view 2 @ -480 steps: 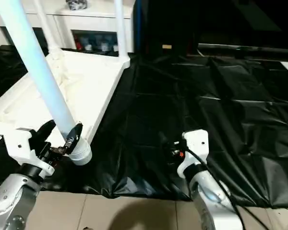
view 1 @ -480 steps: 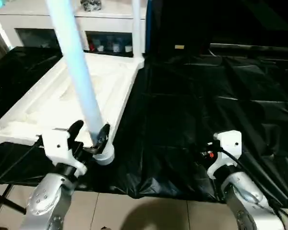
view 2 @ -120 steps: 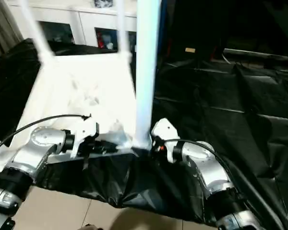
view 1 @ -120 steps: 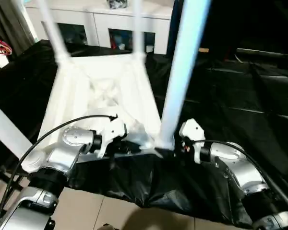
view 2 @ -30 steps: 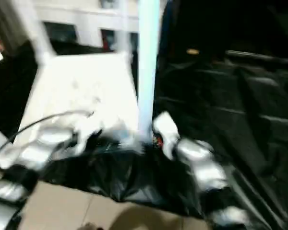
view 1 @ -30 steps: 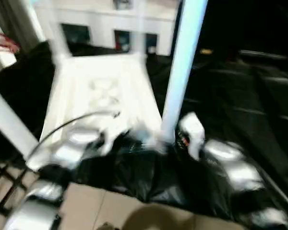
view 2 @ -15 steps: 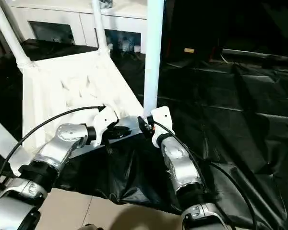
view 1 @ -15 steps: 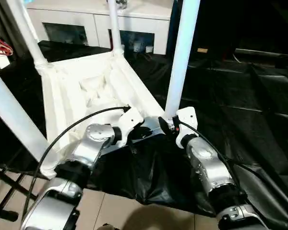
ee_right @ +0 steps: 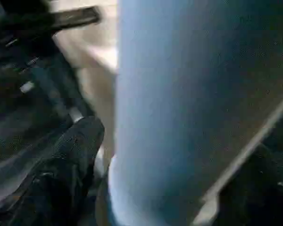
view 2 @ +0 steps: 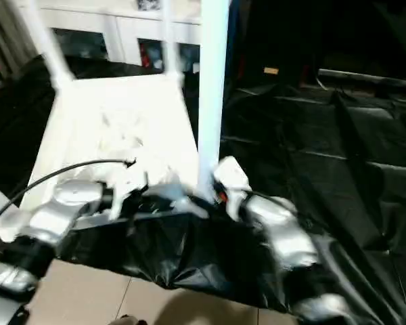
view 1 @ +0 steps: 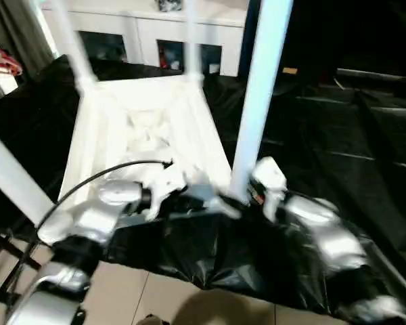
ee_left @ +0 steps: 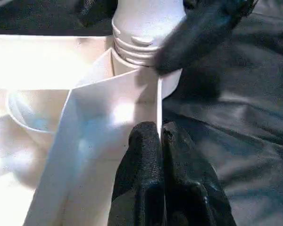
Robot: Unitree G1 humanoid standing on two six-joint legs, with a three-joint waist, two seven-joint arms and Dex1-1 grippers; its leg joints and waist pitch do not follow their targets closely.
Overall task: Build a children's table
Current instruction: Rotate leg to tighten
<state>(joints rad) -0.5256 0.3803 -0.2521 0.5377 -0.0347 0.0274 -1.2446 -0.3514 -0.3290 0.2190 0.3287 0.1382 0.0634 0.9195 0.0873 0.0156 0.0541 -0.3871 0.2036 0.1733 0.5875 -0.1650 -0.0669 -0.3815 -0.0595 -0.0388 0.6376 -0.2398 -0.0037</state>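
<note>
The white children's table [view 1: 142,128] lies upside down on black sheeting, ribbed underside up. Two legs [view 1: 189,37] stand at its far corners and one leg [view 1: 13,179] at the near left. A fourth leg [view 1: 257,101] stands upright in the near right corner socket [ee_left: 146,52]. My left gripper [ee_left: 159,141] is shut on a thin edge of the tabletop beside that socket, also seen from the head [view 1: 199,196]. My right gripper [ee_right: 170,165] has a finger [ee_right: 70,155] on each side of the leg's base and is shut on it [view 1: 247,193].
A white cabinet with glass doors [view 1: 142,34] stands behind the table. Black sheeting [view 1: 338,135] covers the work surface to the right. Tiled floor [view 1: 155,298] runs along the near edge. A red object [view 1: 3,57] shows at the far left.
Sixteen seconds ago my left gripper held the loose leg; now it stands in the near right socket with my right gripper on it. The table has turned over the last second.
</note>
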